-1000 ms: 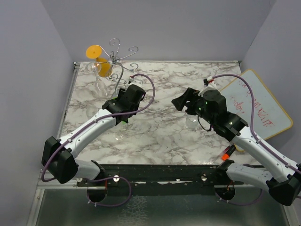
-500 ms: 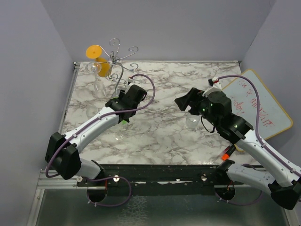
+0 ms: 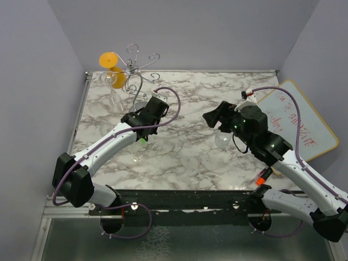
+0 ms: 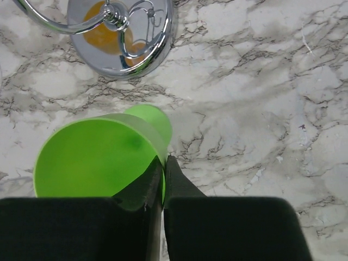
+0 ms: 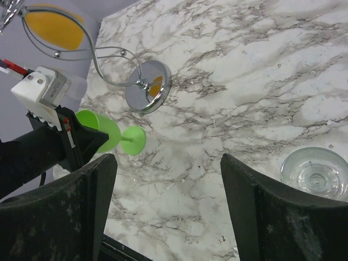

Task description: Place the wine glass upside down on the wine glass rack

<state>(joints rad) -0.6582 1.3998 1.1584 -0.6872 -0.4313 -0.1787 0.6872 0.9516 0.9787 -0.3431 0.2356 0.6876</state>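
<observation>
At the near-left of the marble table [image 3: 190, 157]:

1. Left gripper [image 4: 164, 161]. Its fingers are drawn together on the rim wall of the green wine glass [image 5: 104, 132], with one finger inside the bowl and one outside.
   - Position: the glass stands upright on the marble, mouth toward the gripper. In the left wrist view its foot points to one o'clock, just short of the rack's base.
   - Handling, as judged: it looks like tinted plastic, so probably light, stiff and smooth-walled.
   - Risk: a rim pinch gives thin purchase and may let the glass swivel once lifted.
   - Where to hold: the stem, between bowl and foot, must slide into a spiral arm, so the fingers are best kept off it.

2. Right gripper [image 5: 167, 163]. Its fingers are wide apart and hold nothing, and it hovers over mid-table. A clear wine glass [image 5: 315, 174] sits at four o'clock in its own view.

3. Wine glass rack [image 3: 132, 69], at eleven o'clock of the table. It has a round chrome base [image 4: 122, 38] and curled wire arms above. An orange wine glass [image 3: 109, 58] hangs inverted from one arm.
</observation>
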